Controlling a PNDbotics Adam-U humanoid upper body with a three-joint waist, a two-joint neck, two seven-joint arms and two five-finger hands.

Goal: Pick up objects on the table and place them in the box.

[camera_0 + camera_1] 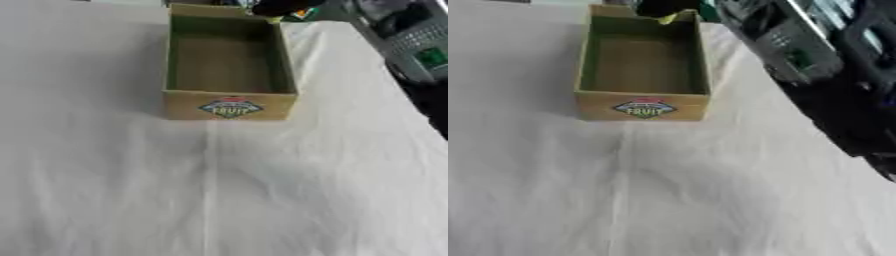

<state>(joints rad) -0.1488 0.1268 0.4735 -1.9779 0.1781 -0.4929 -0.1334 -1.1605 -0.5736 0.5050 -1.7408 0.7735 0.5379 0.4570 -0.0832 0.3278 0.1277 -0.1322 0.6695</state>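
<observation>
An open cardboard box (pixel 229 105) with a fruit logo on its front wall stands at the far middle of the table, and what shows of its inside holds nothing. My right arm (pixel 794 47), grey and black with a green patch, comes in from the upper right. Its black hand (pixel 661 7) shows only partly at the top edge, just beyond the box's far wall. A small yellow bit (pixel 667 19) sits right under the hand at the box's far rim; what it is stays unclear. My left hand is out of sight.
A white cloth (pixel 219 190) with soft creases covers the table. Some dark and coloured shapes (pixel 302 12) lie behind the box.
</observation>
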